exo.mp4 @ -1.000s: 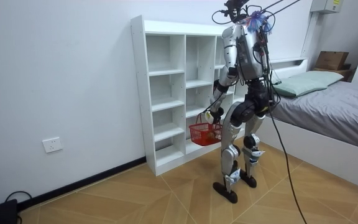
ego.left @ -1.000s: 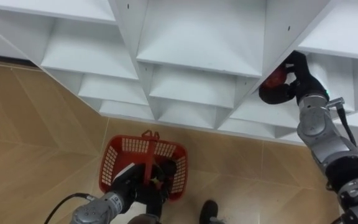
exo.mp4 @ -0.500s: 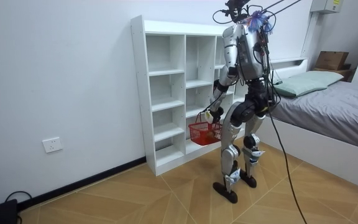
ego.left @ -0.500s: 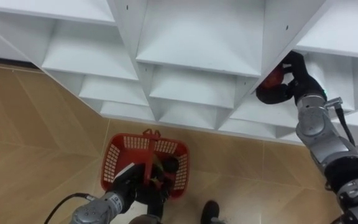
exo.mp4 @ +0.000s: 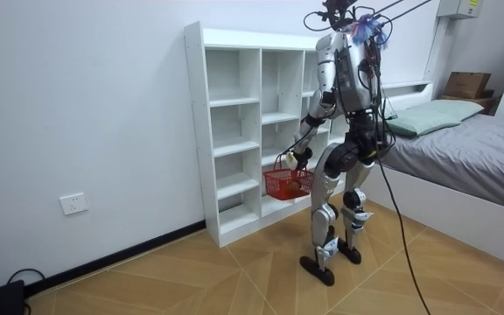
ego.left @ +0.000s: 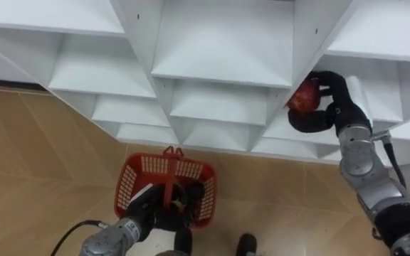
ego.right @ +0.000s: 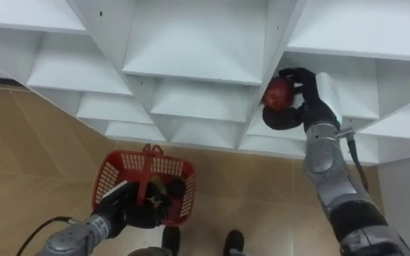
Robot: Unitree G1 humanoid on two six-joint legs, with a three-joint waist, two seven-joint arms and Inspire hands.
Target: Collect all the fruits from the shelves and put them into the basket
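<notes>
- Standing close before the white closet (exo.mp4: 234, 131), the robot faces its open compartments; the bed (exo.mp4: 471, 140) lies behind it on the room view's right.
- The right hand (ego.left: 337, 103) is up at the mouth of a right-column compartment. Its fingers curl over the top of a red apple (ego.left: 303, 98) and the thumb hooks beneath, so the fruit is pinched in the hand.
- The apple sits just beside the front edge of the upright divider between the middle and right columns, under the lip of the shelf above. Whether it touches the divider cannot be told.
- The left hand (ego.left: 148, 208) hangs low, its fingers wrapped round the upright handle of a red basket (ego.left: 128, 181).
- The basket hangs over the wooden floor (ego.left: 34, 163), in front of the closet's bottom edge and apart from it, below and to the left of the apple.
- Dark shapes lie inside the basket; what they are cannot be told.
- The left and middle columns stand open at the front, and bare floor stretches to the robot's left along the closet's base.
</notes>
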